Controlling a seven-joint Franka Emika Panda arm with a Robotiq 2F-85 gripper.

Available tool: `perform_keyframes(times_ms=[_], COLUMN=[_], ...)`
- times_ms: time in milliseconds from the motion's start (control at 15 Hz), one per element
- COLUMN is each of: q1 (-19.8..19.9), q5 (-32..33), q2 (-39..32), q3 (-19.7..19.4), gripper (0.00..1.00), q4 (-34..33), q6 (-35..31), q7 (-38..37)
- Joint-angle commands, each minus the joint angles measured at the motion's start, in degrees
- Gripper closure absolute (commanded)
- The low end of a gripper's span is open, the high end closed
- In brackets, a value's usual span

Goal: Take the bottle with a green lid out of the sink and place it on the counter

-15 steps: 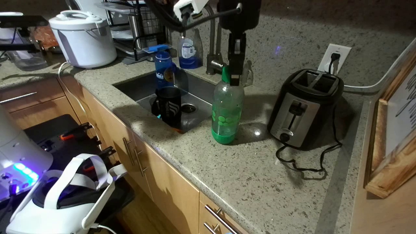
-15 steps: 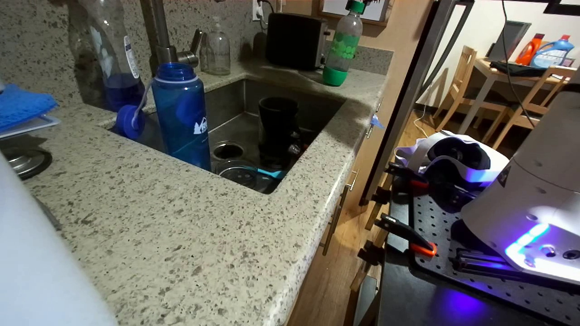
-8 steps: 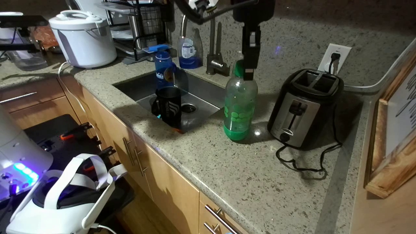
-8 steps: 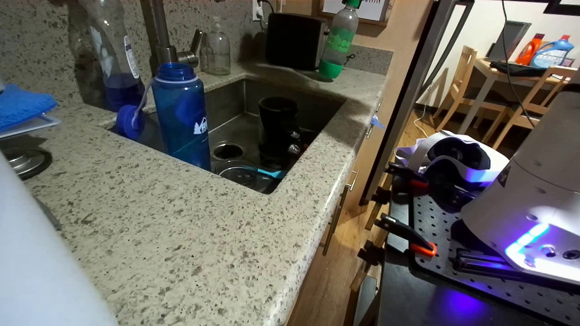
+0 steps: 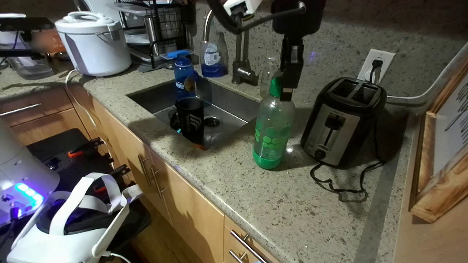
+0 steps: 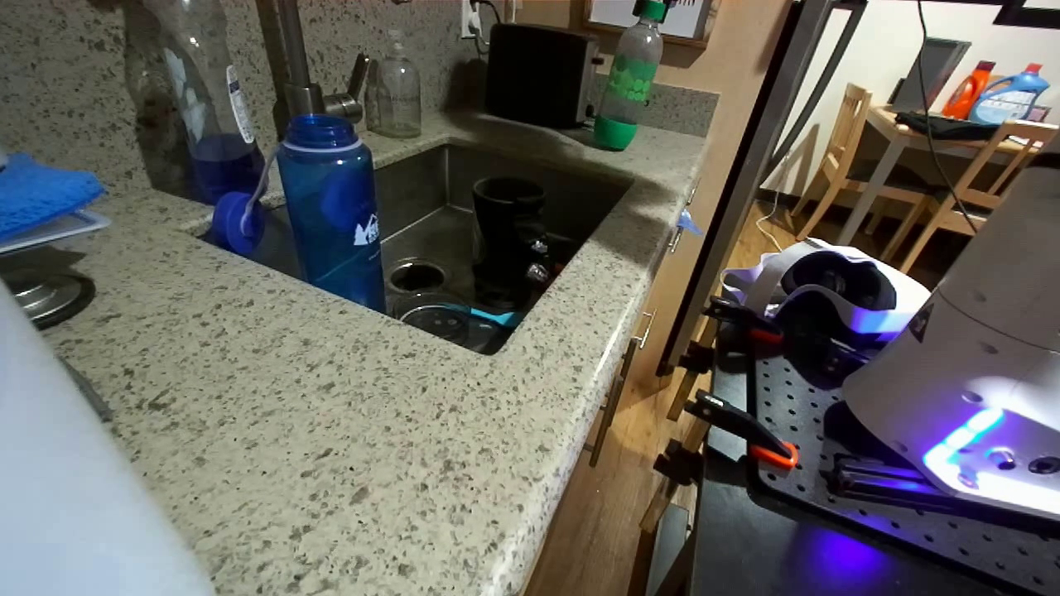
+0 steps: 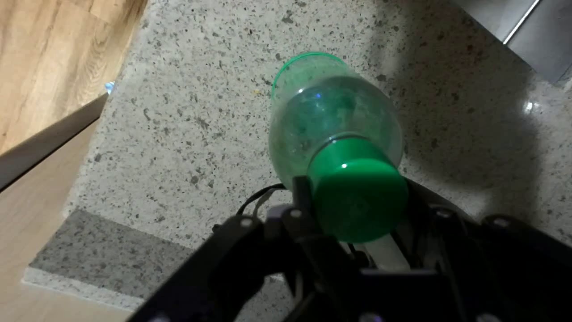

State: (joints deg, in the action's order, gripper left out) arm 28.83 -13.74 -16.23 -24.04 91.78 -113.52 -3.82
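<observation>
The bottle with a green lid (image 5: 272, 128) is held over the counter (image 5: 256, 197), between the sink (image 5: 228, 126) and the toaster. It shows in both exterior views, here beyond the sink (image 6: 627, 87), tilted slightly. Its base is at or just above the counter; I cannot tell whether it touches. My gripper (image 5: 286, 89) is shut on the green cap from above. In the wrist view the fingers (image 7: 357, 197) press both sides of the cap, with the translucent body (image 7: 330, 112) below and the base over the granite (image 7: 192, 134).
The toaster (image 5: 331, 135) with its loose black cord stands beside the bottle. A black mug (image 5: 192, 117) and a blue bottle (image 6: 331, 215) are in the sink. A clear glass bottle (image 6: 399, 95) stands behind, near the faucet (image 5: 239, 71). A wooden frame (image 5: 422, 157) is at the right.
My gripper has carried the bottle away from the sink edge towards the toaster. In the last half second it has come nearer the counter's front, and the bottle hangs straighter.
</observation>
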Motion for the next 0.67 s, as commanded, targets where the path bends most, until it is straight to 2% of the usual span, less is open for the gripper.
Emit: perform_keyframes(times_ms=[0,600], q1=[1.64,2.38], q5=[-0.99,-0.66], q2=[-2.93,-4.62], q3=[0.63,1.12], gripper=[0.78,0.78], q4=[-4.47,-7.31], q6=[3.44,5.05], q7=[-0.85,-0.71])
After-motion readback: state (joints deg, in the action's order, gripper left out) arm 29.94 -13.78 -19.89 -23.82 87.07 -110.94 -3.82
